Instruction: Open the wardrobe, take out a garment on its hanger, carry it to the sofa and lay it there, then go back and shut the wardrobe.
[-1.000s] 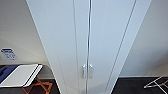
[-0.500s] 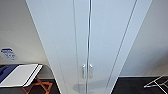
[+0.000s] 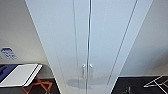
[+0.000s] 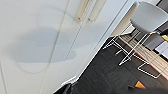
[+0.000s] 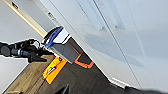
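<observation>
A: Grippers first. Open, closed?

B: Both open. Left wrist view has a dark bit of the robot at the lower edge, right wrist view the same. Nothing seen held.

A: Where's the task thing relative to them?

B: The tall white two-door wardrobe with flat panelled doors [image 3: 100, 37] is straight ahead of the robot, close up. In the left wrist view the wardrobe door face [image 4: 37, 45] is near the camera, the handles further up the panel. In the right wrist view the wardrobe [image 5: 120, 42] is also close, seen at a slant. Contact with either arm: cannot tell.

A: Look of it?

B: Both doors shut, thin seam down the middle. Two small white vertical handles [image 3: 87, 70] either side of the seam, low in the head view. A soft grey shadow lies on the doors below the handles. Plain white, smooth.

A: Surroundings, quick.

B: Dark carpet floor [image 4: 105, 72]. White shell-seat stool on thin white wire legs [image 4: 147, 17] beyond the wardrobe's side in the left wrist view. On the other side, a white flat-topped piece with blue trim on an orange frame [image 3: 22, 75], just beside the wardrobe. Yellow-orange flat sign on the floor [image 5: 53, 70] near it, and the robot's own black left arm [image 5: 20, 51].
</observation>
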Robot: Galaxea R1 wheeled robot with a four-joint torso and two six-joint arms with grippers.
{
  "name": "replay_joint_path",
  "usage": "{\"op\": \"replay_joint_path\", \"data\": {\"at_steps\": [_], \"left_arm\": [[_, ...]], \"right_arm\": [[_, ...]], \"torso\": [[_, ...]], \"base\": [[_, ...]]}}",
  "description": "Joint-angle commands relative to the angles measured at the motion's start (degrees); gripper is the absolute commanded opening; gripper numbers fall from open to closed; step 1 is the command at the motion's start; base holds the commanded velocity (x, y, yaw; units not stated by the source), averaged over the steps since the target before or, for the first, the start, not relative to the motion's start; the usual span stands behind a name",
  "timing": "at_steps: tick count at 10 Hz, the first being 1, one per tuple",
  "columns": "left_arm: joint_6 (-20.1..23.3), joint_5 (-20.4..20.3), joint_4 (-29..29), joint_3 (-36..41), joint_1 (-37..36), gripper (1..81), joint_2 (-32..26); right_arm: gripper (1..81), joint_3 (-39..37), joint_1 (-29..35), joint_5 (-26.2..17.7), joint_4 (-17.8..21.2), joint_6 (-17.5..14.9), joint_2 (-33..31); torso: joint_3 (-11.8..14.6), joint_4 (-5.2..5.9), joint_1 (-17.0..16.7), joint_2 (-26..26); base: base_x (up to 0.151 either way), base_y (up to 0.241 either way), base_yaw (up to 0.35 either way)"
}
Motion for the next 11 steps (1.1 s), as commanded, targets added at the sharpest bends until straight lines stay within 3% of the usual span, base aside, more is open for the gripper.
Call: {"op": "replay_joint_path", "data": {"at_steps": [1,4,11], "left_arm": [[-0.04,8.37,-3.34,2.23,-15.27,81.1,-0.45],[-0.13,10.48,-3.34,0.39,-19.67,81.1,2.10],[-2.41,14.26,-3.52,-6.29,-27.06,81.1,10.45]], "right_arm": [[81.1,0.56,14.81,-5.96,0.57,2.35,3.40],[81.1,-3.12,19.65,-6.32,0.57,4.45,7.62],[81.1,-14.90,27.65,-8.95,0.57,4.63,17.82]], "torso": [[0.00,0.00,0.00,-0.02],[-0.02,0.00,0.05,0.02],[-0.13,0.00,0.15,0.11]], "base": [[0.000,0.000,0.000],[0.000,0.000,0.000],[0.000,0.000,0.000]]}}
